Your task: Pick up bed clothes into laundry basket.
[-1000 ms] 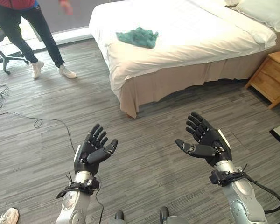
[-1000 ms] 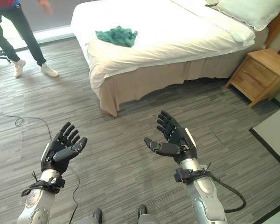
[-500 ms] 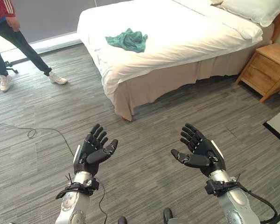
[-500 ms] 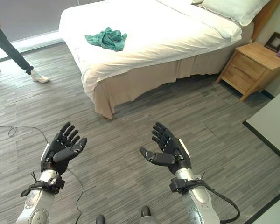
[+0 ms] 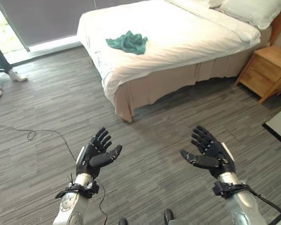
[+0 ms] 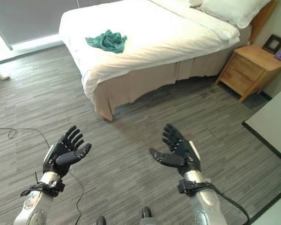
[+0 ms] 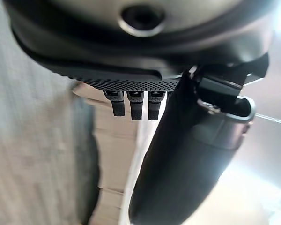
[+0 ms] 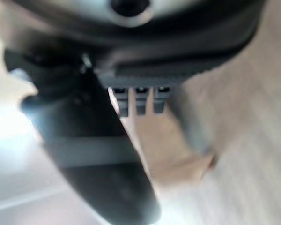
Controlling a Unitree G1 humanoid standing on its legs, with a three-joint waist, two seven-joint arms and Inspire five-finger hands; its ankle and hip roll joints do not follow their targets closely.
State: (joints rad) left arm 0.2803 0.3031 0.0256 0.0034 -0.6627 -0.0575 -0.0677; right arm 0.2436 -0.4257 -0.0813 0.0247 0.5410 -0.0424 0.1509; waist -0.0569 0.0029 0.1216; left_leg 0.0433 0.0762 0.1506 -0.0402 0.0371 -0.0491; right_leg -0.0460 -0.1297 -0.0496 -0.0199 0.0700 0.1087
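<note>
Both hands are raised with palms facing each other over the grey plank floor (image 5: 145, 140), holding nothing. The left hand (image 5: 94, 155) has its fingers (image 5: 102, 137) spread and straight, thumb angled out; the right hand (image 5: 210, 153) is the same, fingers loosely fanned. A crumpled green cloth (image 5: 127, 41) lies on the white bed (image 5: 187, 37), near the foot end and close to the bed's left edge, well apart from both hands and ahead of them. A wooden nightstand (image 5: 264, 72) stands beside the bed on the right. A person's shoes (image 5: 4, 82) are at the far left by the window.
</note>
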